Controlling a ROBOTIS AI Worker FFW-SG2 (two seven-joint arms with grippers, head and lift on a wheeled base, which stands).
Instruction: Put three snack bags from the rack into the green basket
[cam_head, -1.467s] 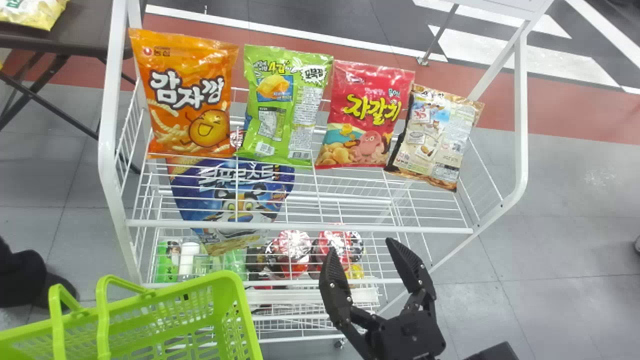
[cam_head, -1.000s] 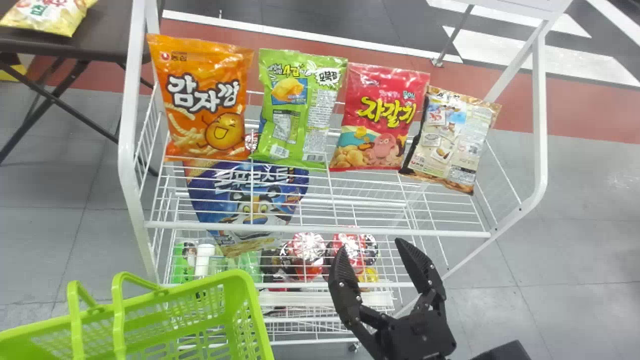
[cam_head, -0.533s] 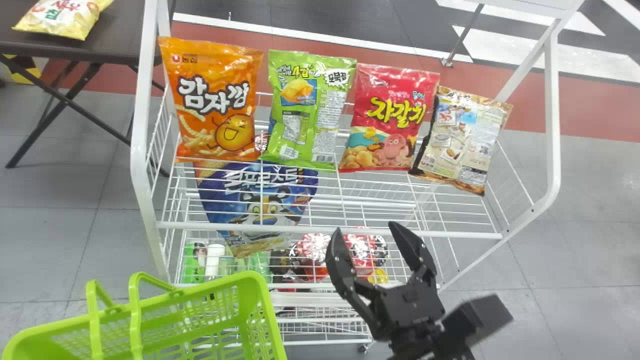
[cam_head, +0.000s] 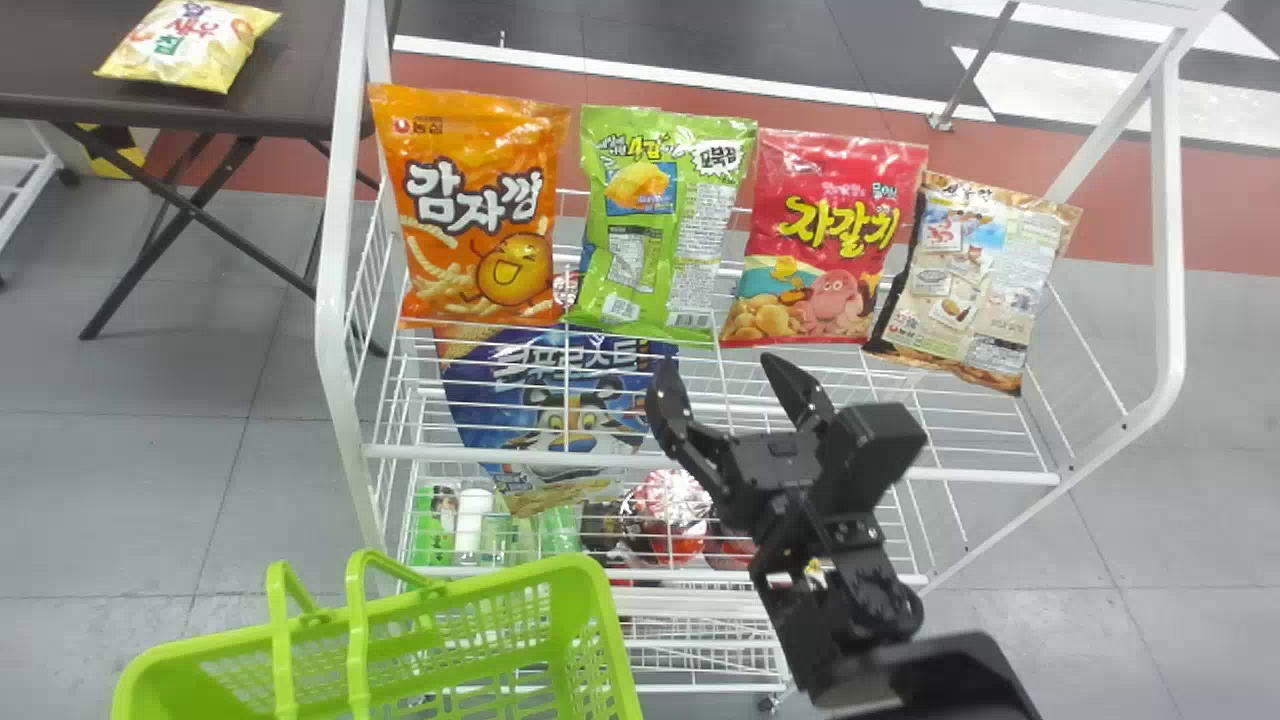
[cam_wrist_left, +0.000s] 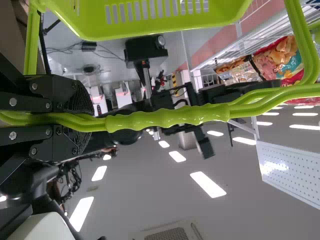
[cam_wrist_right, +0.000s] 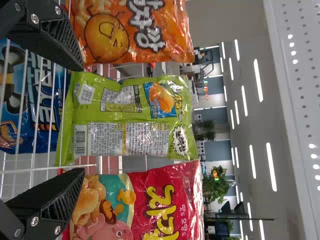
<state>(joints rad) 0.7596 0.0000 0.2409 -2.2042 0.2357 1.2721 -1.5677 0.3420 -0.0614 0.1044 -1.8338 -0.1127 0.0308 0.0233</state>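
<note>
My right gripper (cam_head: 715, 375) stands open over the front of the upper rack, just short of the green bag (cam_head: 660, 225) and the red bag (cam_head: 825, 235). The orange bag (cam_head: 475, 210) stands leftmost and the beige bag (cam_head: 970, 280) rightmost in the same row. In the right wrist view, my right gripper (cam_wrist_right: 80, 120) has its fingers apart with the green bag (cam_wrist_right: 125, 117) beyond the gap. The green basket (cam_head: 595, 640) is at the lower left of the head view. My left gripper (cam_wrist_left: 82, 112) is shut on the basket's handle (cam_wrist_left: 170, 117).
The white rack's front rail (cam_head: 960, 475) runs below the bags. A blue bag (cam_head: 560, 400) and cups (cam_head: 675, 510) are on levels beneath. A dark table (cam_head: 290, 70) with a yellow bag (cam_head: 190, 45) stands at the back left.
The right gripper has risen toward the bags and over the rack's front rail, still open. Rack, bags and basket have all shifted rightward in the head view.
</note>
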